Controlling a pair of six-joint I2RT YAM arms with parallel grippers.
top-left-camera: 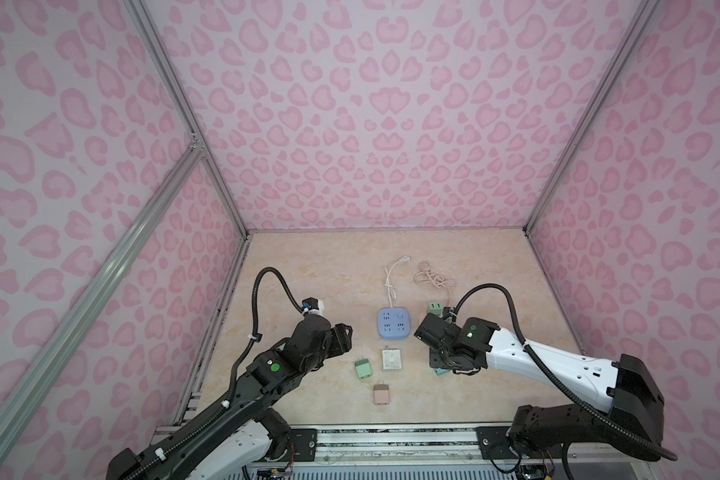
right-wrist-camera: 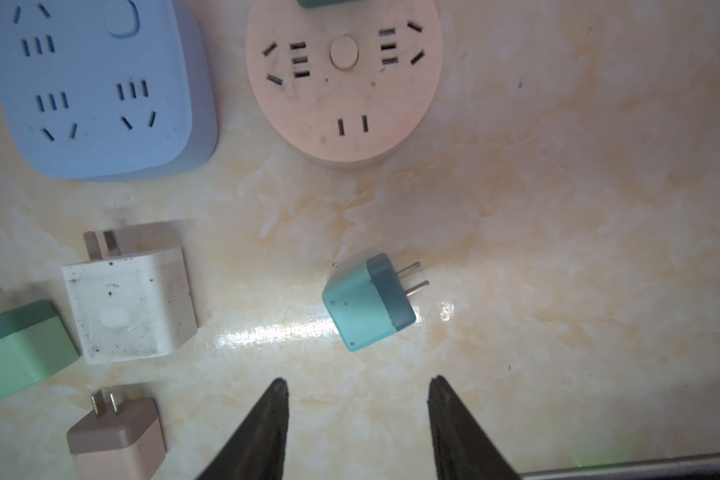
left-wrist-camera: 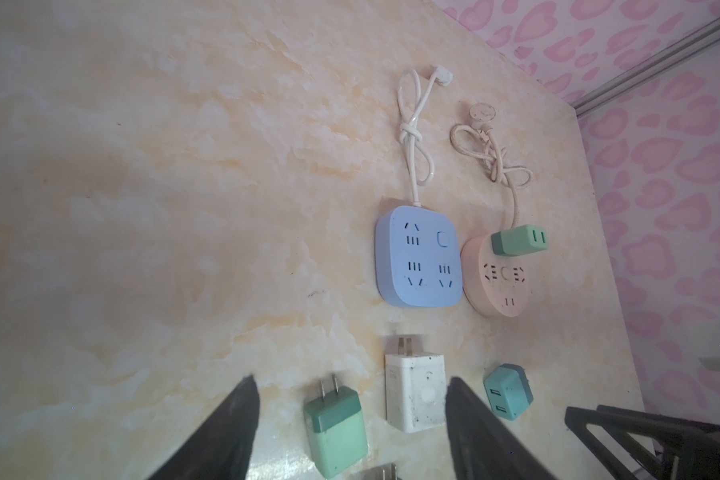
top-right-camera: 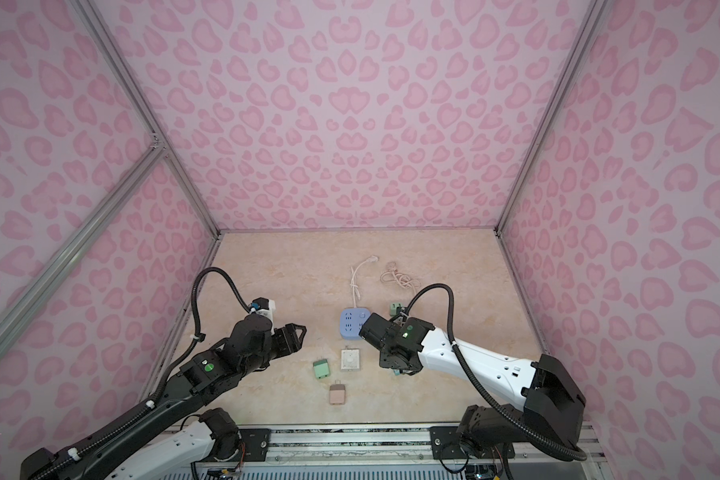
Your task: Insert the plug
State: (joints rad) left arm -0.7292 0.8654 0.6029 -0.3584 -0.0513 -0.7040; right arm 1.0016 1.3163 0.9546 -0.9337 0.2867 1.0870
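Observation:
Several plugs lie on the marble table. A teal plug (right-wrist-camera: 368,301) lies on its side, prongs pointing away from the white plug, just ahead of my right gripper (right-wrist-camera: 358,380), which is open and empty above the table. A light green plug (left-wrist-camera: 335,432) and a white plug (left-wrist-camera: 414,390) show between the fingers of my left gripper (left-wrist-camera: 352,386), which hovers open and holds nothing. A blue square power strip (top-left-camera: 395,323) sits mid-table. A round pink power strip (right-wrist-camera: 344,83) beside it carries a green plug (left-wrist-camera: 518,239). In both top views the right arm hides most of the pink strip.
A brownish-pink plug (top-left-camera: 381,394) lies nearest the front edge. The strips' knotted cords, white (top-left-camera: 389,282) and pink (top-left-camera: 433,278), trail toward the back wall. Pink patterned walls close in the table on three sides, and a metal rail (top-left-camera: 391,440) runs along the front.

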